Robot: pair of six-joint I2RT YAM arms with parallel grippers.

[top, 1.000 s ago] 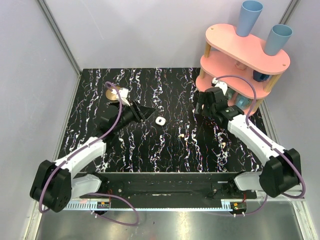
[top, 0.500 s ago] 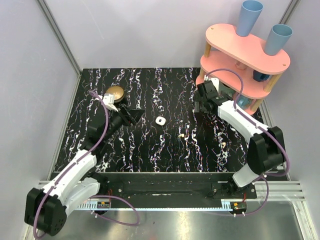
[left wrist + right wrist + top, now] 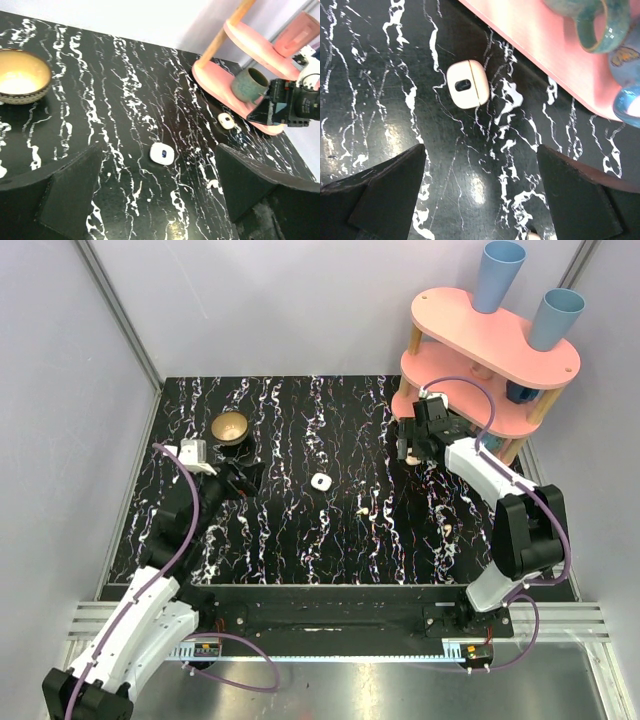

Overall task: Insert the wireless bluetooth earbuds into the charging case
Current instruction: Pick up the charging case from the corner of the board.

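Note:
A white charging case (image 3: pixel 320 481) (image 3: pixel 162 153) lies shut on the black marbled table, mid-field. A cream charging case (image 3: pixel 411 457) (image 3: pixel 467 83) (image 3: pixel 226 120) lies shut by the pink shelf's foot. Two tiny cream earbuds (image 3: pixel 361 509) (image 3: pixel 447 528) rest loose on the table nearer the arms. My left gripper (image 3: pixel 245 478) (image 3: pixel 160 172) hovers left of the white case, open and empty. My right gripper (image 3: pixel 413 445) (image 3: pixel 481 150) hangs over the cream case, open and empty, with the case just beyond its fingertips.
A brass bowl (image 3: pixel 230 427) (image 3: pixel 20 75) sits at the back left. The pink three-tier shelf (image 3: pixel 480 340) stands at the back right with blue cups (image 3: pixel 497 275) on top and a green mug (image 3: pixel 250 85) (image 3: pixel 597 22) on its lower tier.
My left gripper has opened wide and drawn back to the left, away from the white case. The right gripper has edged toward the shelf, over the cream case.

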